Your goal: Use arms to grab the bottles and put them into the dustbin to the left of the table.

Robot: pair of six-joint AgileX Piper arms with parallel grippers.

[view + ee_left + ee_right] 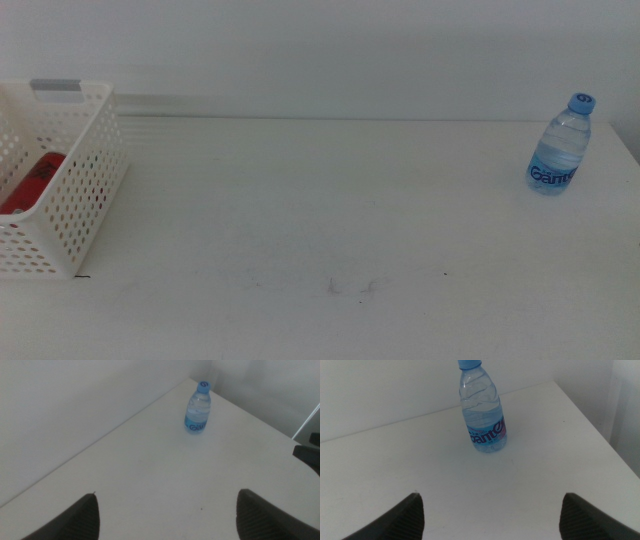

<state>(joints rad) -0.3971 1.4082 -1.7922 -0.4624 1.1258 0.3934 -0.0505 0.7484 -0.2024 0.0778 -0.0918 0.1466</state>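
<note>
From my seat the water bottle [562, 146] is the only one left out on the table [330, 210]. It's standing upright with its blue cap on, way over at the far right corner, well apart from the dustbin [72, 190], which sits at the opposite, left end of the table. Inside the dustbin I can see something red [30, 182] lying against the holed wall, looks like the soda can but I can't make out more than that.

Neither arm shows in the middle view. The right claw [490, 515] is spread wide with nothing between its jaws, pointed straight at the water bottle, which stands near it, not touching. The left claw [167, 517] is also wide open and empty, facing the same bottle from well farther back across the table.
</note>
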